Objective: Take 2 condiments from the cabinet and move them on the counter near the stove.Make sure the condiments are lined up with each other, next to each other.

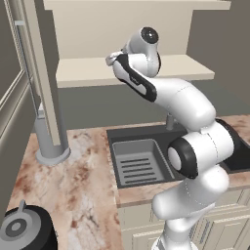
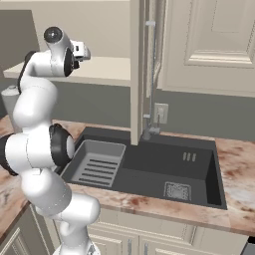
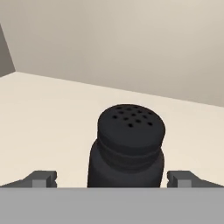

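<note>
So the arm is folded up pretty hard here, elbow bulging out over the sink and the forearm doubling back up so the hand reaches into the open cabinet at shelf height. From the right base view the wrist sits right at the front edge of the shelf board, pointing inward toward the back wall. The gripper is wide open, with one dark fingertip poking up on each side of the hand view and a big gap between them. Sitting right in that gap is the black shaker, standing upright on the pale cream shelf, not touched by either finger as far as the hand view shows. It's a matte black bottle with a round flat-ish cap dotted with little holes, a couple of ridges below the cap, and a slightly wider body under that. Below all this, the pinkish marbled counter runs around the sink, and a round black pot-like appliance with a grey lid peeks in at the lower left of the left base view.
</note>
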### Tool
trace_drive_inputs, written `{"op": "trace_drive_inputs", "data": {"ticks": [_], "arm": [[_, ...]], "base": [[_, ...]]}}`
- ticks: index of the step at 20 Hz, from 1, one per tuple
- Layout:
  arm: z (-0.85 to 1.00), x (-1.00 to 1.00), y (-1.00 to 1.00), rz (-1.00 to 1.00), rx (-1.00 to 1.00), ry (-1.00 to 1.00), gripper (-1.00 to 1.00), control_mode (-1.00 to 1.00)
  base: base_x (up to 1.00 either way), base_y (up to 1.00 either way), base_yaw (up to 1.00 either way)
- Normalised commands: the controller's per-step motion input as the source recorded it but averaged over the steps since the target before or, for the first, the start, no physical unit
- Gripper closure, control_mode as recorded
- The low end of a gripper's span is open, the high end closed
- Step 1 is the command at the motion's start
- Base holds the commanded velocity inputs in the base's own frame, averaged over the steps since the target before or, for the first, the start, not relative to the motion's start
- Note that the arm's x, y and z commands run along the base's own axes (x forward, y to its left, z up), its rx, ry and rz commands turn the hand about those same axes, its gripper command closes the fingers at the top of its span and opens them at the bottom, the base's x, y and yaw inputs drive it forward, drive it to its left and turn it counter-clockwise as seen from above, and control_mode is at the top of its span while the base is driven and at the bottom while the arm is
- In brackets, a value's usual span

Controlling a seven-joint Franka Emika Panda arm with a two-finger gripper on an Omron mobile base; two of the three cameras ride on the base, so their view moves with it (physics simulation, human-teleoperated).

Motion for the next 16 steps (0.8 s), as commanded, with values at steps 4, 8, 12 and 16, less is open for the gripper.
{"op": "trace_drive_inputs", "data": {"ticks": [4,8,12,16], "arm": [[-0.01,0.07,0.03,0.00,0.00,0.01,-1.00,-1.00],[-0.05,0.19,0.00,0.00,0.00,0.00,1.00,-1.00],[-0.10,0.30,0.00,0.00,0.00,0.00,1.00,-1.00],[-0.03,0.08,0.00,0.00,0.00,0.00,1.00,-1.00]], "base": [[0.00,0.00,0.00],[0.00,0.00,0.00],[0.00,0.00,0.00],[0.00,0.00,0.00]]}}
